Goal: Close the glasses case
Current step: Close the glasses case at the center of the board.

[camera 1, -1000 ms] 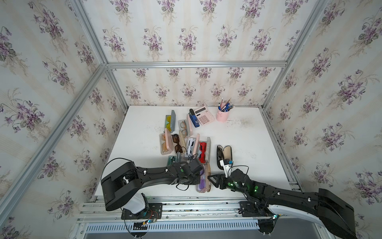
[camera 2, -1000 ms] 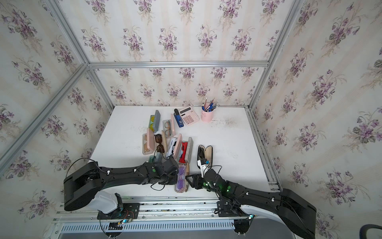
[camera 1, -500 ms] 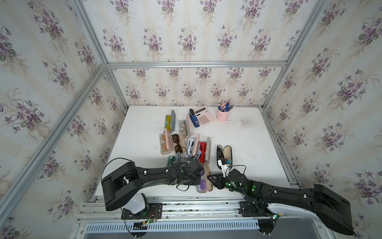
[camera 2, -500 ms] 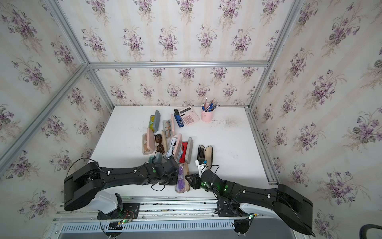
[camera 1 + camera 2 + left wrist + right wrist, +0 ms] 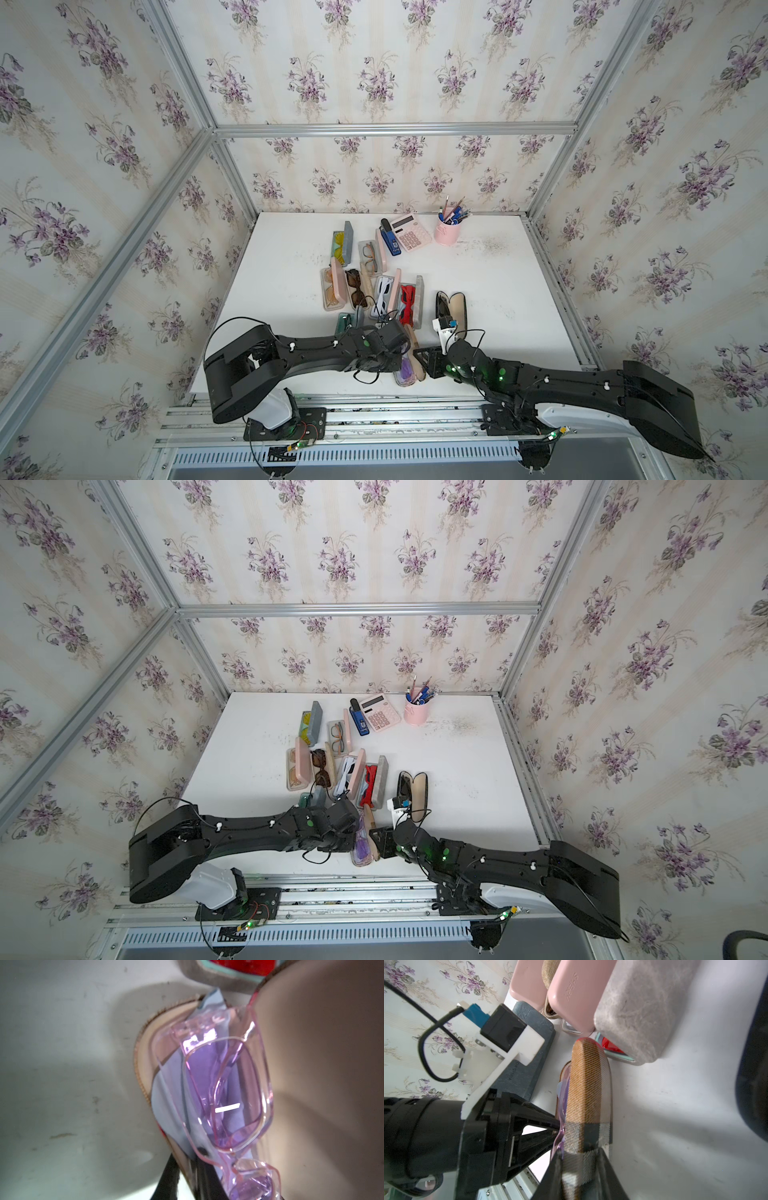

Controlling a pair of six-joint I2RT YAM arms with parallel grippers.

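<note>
Top views are both taken up mostly by the flowered walls around the white counter (image 5: 498, 266), over whose near edge the left arm (image 5: 291, 357) and the right arm (image 5: 561, 382) are stretched toward each other. Between their ends the glasses case (image 5: 417, 353) is found, just in front of a group of other open cases (image 5: 374, 291). There its lid is seen only as a thin brown strip.

More is given by the right wrist view. The plaid lid is tilted over the base with a gap left open, and the right claw (image 5: 579, 1159) is pressed against both long edges of the lid. The left claw (image 5: 559, 1128) is closed on the rim of the base.

Only in the left wrist view are the purple glasses (image 5: 224, 1093) and a blue cloth (image 5: 166, 1105) seen clearly inside the case.
</note>
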